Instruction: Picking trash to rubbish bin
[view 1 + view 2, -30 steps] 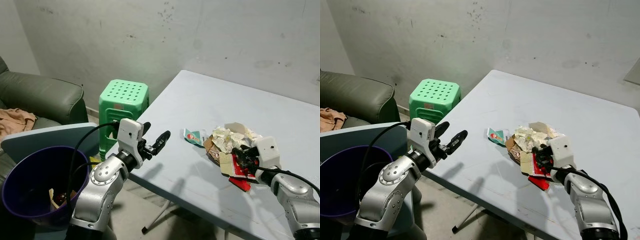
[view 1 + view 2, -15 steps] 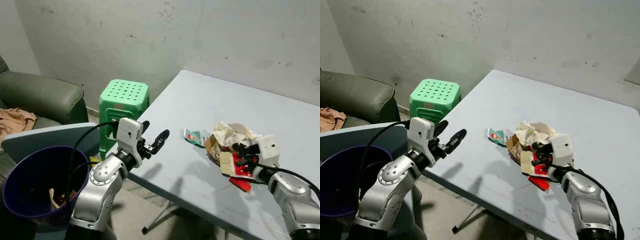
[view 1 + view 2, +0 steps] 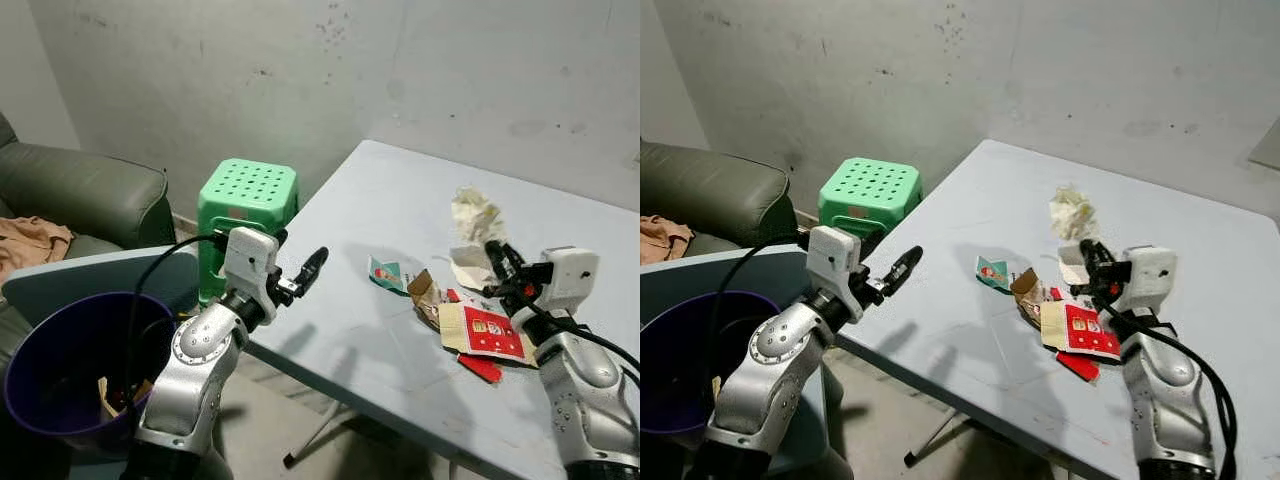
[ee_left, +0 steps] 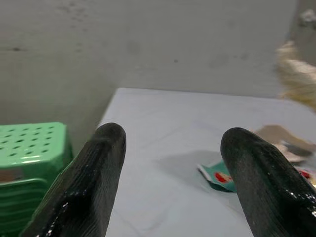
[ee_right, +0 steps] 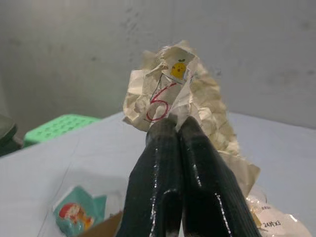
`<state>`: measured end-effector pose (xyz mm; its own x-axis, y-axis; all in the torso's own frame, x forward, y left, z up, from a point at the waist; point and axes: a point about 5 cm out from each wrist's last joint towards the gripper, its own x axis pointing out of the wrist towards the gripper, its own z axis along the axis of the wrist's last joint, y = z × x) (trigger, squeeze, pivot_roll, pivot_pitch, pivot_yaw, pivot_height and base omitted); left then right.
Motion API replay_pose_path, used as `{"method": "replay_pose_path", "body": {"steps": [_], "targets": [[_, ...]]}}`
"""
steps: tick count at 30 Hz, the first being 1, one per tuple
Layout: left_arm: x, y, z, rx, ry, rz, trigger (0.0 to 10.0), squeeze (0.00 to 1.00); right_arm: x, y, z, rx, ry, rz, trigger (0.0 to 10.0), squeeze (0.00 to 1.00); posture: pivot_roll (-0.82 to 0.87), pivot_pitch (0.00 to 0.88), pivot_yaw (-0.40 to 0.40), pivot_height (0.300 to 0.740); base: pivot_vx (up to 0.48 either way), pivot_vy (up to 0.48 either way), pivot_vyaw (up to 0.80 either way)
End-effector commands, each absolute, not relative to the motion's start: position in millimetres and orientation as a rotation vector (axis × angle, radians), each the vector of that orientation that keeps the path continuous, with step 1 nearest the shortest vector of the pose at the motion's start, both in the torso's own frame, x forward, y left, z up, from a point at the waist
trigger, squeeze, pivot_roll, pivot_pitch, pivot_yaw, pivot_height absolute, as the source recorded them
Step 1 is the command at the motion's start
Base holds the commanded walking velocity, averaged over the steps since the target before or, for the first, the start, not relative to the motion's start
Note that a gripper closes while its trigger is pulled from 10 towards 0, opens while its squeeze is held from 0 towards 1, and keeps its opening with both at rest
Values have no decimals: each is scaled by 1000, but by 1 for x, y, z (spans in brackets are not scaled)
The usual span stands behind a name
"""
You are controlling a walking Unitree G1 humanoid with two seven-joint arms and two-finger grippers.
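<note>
**Crumpled paper lifted clear, bin still to reach**

Crumpled paper (image 5: pixel 170 89) is pinched between the pressed-together fingers of the right gripper (image 3: pixel 497 262), held up above the tabletop (image 3: pixel 400 340) on its right side.

Nearest on the left stands the purple rubbish bin (image 3: pixel 70 370), on the floor beside the tabletop's near-left edge, with a few scraps already inside. Just beyond it the left gripper (image 4: pixel 170 168) hangs over the tabletop edge, fingers spread and holding nothing. Further in, under and just beside the right gripper, lies the rest of the litter: a red and cream carton (image 3: pixel 485 332), a brown scrap (image 3: pixel 425 295), and a small teal wrapper (image 3: pixel 388 274) a little to the left. Far left, off the tabletop, stands a green stool (image 3: pixel 250 200) near the wall.

The carry looks like the step in hand. The bin is well apart from the held paper, across the tabletop, so the grip should be kept firm and the wad kept high enough to pass over the loose litter. Loose folds dangle and may snag or tear; release only once the paper is squarely over the bin's mouth.
</note>
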<state>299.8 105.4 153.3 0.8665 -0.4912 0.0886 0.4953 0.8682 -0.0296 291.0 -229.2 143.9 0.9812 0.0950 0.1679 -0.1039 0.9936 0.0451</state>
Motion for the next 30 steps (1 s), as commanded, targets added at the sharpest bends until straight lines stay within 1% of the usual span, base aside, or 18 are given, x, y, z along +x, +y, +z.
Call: {"method": "replay_pose_path", "body": {"steps": [1, 3, 7, 9, 12, 15, 30], "targets": [[304, 108, 155, -59, -79, -494, 10000, 0, 289, -231, 153, 38, -216, 54, 10000, 0, -74, 0, -79, 740, 0, 0, 0], [310, 117, 155, -69, -81, -437, 10000, 0, 287, -216, 155, 13, -242, 43, 10000, 0, -75, 0, -77, 740, 0, 0, 0], [312, 122, 158, -65, -98, -401, 10000, 0, 285, -209, 156, 19, -258, 32, 10000, 0, -75, 0, -77, 740, 0, 0, 0], [315, 130, 162, -80, -124, -356, 10000, 0, 282, -199, 158, 10, -279, 18, 10000, 0, -75, 0, -73, 740, 0, 0, 0], [316, 136, 163, -77, -141, -323, 10000, 0, 279, -193, 157, 28, -288, -6, 10000, 0, -74, 0, -69, 740, 0, 0, 0], [315, 140, 160, -60, -147, -296, 10000, 0, 276, -189, 153, 35, -281, -8, 10000, 0, -74, 4, -65, 740, 0, 0, 0], [315, 144, 159, -91, -136, -273, 10000, 0, 273, -186, 152, 45, -270, -21, 10000, 0, -70, 17, -63, 740, 0, 0, 0]]}}
